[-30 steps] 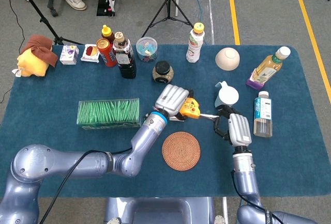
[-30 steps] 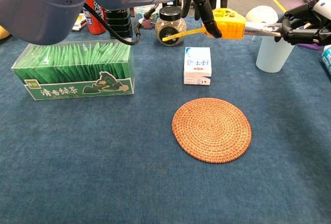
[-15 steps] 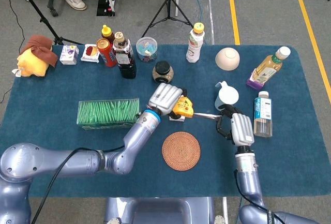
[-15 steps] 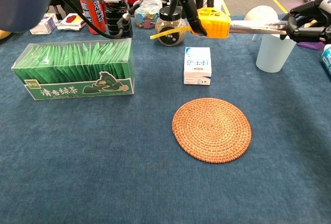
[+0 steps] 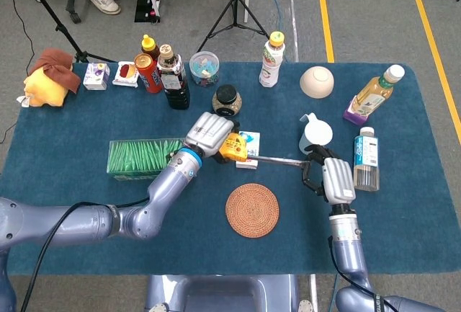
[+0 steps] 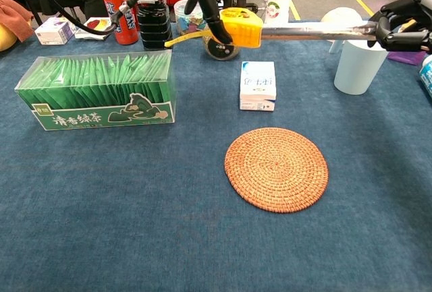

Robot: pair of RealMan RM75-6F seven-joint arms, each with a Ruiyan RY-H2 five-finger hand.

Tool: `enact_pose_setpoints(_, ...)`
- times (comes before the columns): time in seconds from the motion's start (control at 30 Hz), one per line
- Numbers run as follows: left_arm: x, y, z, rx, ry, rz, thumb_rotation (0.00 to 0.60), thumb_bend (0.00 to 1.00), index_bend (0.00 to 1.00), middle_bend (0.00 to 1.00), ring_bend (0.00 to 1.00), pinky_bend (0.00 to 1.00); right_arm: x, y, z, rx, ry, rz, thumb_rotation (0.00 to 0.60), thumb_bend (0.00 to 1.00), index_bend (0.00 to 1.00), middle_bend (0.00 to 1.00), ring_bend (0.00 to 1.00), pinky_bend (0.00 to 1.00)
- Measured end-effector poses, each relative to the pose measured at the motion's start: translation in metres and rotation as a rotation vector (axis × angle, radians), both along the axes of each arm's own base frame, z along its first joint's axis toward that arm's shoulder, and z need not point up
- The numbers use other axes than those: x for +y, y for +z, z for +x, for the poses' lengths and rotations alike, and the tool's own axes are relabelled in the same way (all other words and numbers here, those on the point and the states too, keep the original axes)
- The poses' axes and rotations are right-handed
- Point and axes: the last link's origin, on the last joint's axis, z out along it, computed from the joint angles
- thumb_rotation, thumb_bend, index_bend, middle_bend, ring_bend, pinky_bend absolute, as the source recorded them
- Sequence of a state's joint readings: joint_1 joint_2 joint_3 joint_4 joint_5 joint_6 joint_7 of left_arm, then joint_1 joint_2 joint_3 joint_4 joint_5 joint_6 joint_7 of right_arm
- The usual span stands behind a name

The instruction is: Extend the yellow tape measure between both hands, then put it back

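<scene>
Head view shows us mid-extension: our left hand grips the yellow tape measure case, fingers wrapped over its top, held above the table near the small white box. Our right hand pinches the tip of the blade beside the white cup, other fingers curled in. The blade runs taut and nearly level between the two hands, clear of the woven coaster below it. We judge the pull-out step is well under way but the return is not begun. Next we would need both holds firm while bringing the hands together, letting the blade feed in, then lowering the case to the cloth.
</scene>
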State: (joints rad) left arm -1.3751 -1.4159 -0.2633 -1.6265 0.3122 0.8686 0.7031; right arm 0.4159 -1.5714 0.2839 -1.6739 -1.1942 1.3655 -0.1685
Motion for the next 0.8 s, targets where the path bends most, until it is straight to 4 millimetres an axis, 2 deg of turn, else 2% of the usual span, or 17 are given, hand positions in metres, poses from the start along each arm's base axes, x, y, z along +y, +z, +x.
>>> enact_pose_setpoints(0.8, 0.003, 0.064, -0.056, 0.184, 0.036, 0.011, 0.6, 0.35, 0.71, 0.53, 0.48, 0.58, -0.007, 0.015, -0.005, 0.01, 0.039, -0.041, 0.44, 0.7, 0.6, 0.34, 0.31, 0.34)
